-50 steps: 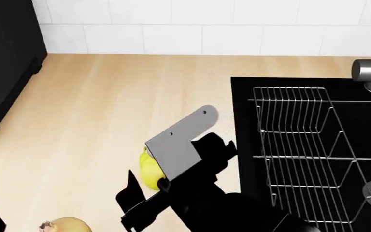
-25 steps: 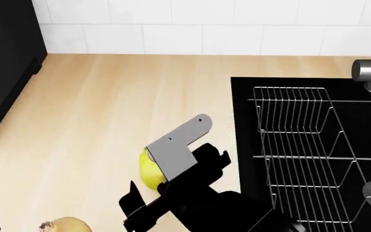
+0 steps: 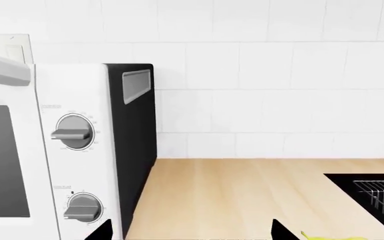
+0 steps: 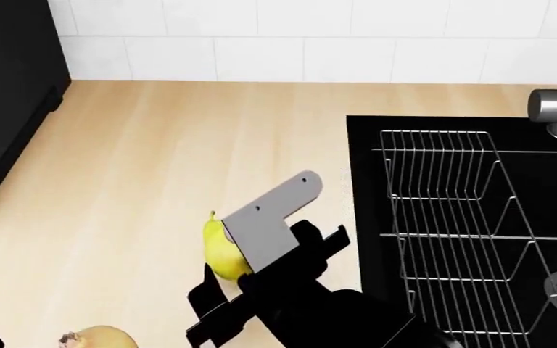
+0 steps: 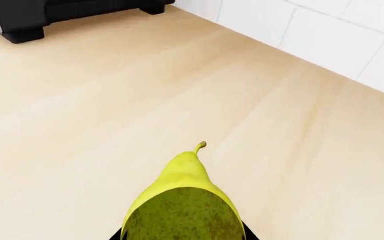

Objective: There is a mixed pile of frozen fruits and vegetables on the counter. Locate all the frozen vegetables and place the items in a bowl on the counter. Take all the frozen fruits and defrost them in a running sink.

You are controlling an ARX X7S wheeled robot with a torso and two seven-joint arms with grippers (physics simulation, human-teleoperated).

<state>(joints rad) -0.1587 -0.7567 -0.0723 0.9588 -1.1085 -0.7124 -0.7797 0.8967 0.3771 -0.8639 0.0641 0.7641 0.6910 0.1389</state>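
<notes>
While the left gripper shows only two dark fingertips at the edge of its own view, spread apart with nothing between them, it faces a white toaster oven and plays no part in the pear work. A tan round fruit sits at the near edge of the counter, well left of the action. Next comes the pear, just left of the right gripper; compared with a second ago it has shifted slightly and its stem tip now shows clear of the grey bracket, which suggests the arm is starting to carry it. In the right wrist view the pear fills the near edge with dark fingers beside it, so the jaws look clamped on it. Further right lies the sink with its rack; my guess is the pear goes there next.
</notes>
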